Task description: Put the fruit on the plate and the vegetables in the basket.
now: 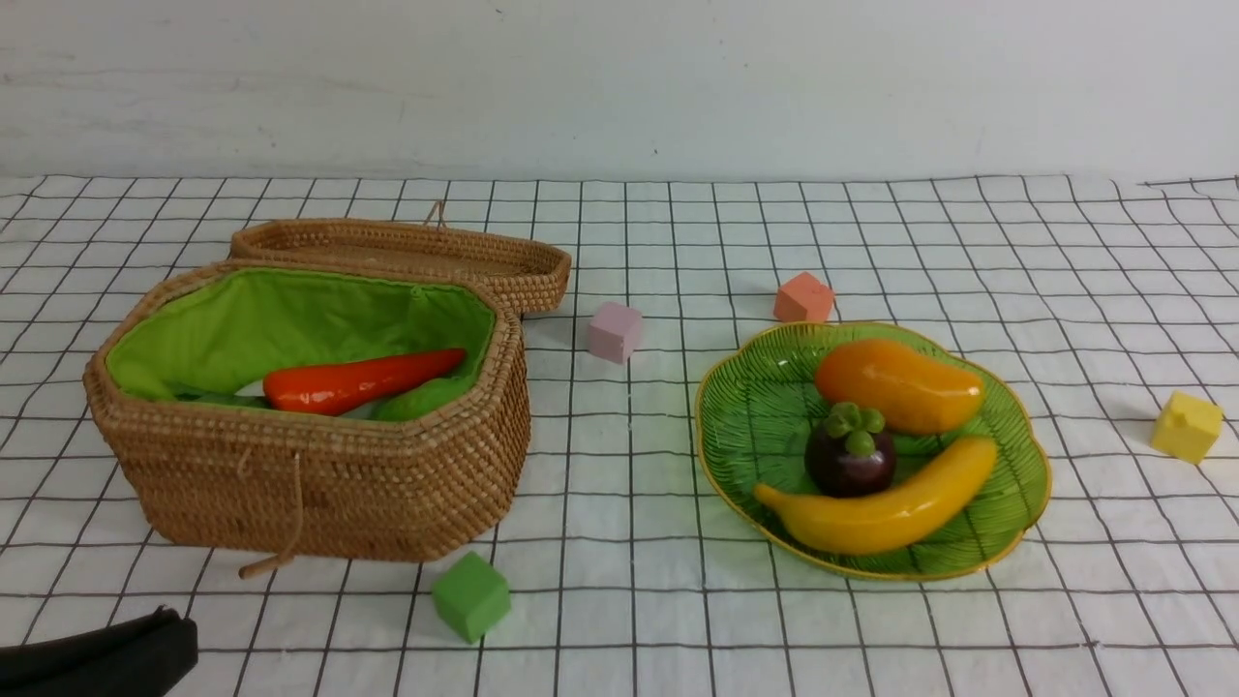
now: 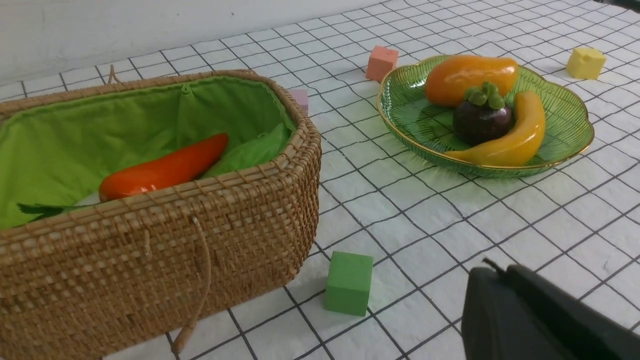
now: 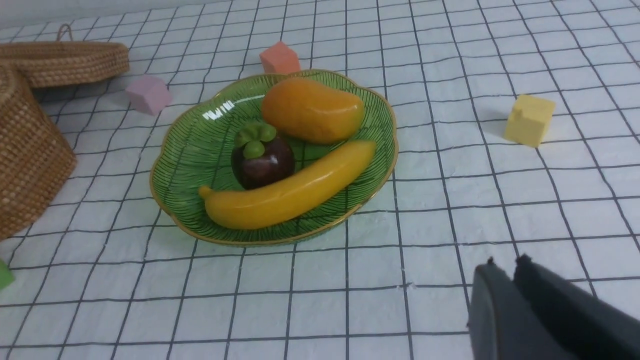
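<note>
Seemingly finished: front view showed the carrot (image 1: 363,381) in the basket (image 1: 319,484), the banana (image 1: 886,511) on the plate (image 1: 1016,503). Left wrist view: left claw (image 2: 492,267) pinched shut, empty, basket ahead. Right wrist view: right claw (image 3: 505,265) narrow, empty, plate beyond; retreating clear seemed best

On the right, the green ribbed plate (image 1: 1016,484) with gold rim is occupied by the mango (image 1: 898,385) at the far side, the mangosteen (image 1: 850,453) in the middle and the banana (image 1: 881,513) nearest. On the left, the open wicker basket (image 1: 319,484) is seen holding the carrot (image 1: 358,380) and the cucumber (image 1: 421,398); a white vegetable is barely visible.
</note>
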`<action>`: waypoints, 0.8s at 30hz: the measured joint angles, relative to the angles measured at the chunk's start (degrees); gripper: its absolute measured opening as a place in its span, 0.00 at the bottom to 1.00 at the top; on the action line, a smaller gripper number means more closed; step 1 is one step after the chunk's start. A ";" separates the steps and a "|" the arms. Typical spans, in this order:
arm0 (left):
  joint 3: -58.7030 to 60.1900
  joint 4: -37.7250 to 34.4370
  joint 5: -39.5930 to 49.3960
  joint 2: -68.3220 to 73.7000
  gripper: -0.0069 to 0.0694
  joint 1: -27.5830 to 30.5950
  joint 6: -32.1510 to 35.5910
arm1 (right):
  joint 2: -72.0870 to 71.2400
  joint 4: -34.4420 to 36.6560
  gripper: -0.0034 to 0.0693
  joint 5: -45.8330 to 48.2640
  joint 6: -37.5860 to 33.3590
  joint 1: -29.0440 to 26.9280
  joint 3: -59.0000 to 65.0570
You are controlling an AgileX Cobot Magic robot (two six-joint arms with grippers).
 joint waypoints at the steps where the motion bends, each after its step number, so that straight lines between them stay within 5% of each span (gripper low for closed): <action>1: 0.00 0.00 0.11 0.00 0.10 0.00 0.00 | 0.00 -0.05 0.15 0.07 0.00 0.00 0.00; 9: 0.00 -0.07 0.16 0.00 0.10 0.00 0.00 | -1.91 1.03 0.04 -7.13 -0.13 -1.68 5.64; 15: 0.02 -0.07 0.17 0.00 0.10 0.00 0.00 | -10.86 4.30 0.04 -20.69 -0.88 -4.54 25.82; 24: 0.02 -0.14 0.79 0.00 0.11 0.00 0.00 | -13.15 1.99 0.04 -22.15 -0.93 -5.01 30.33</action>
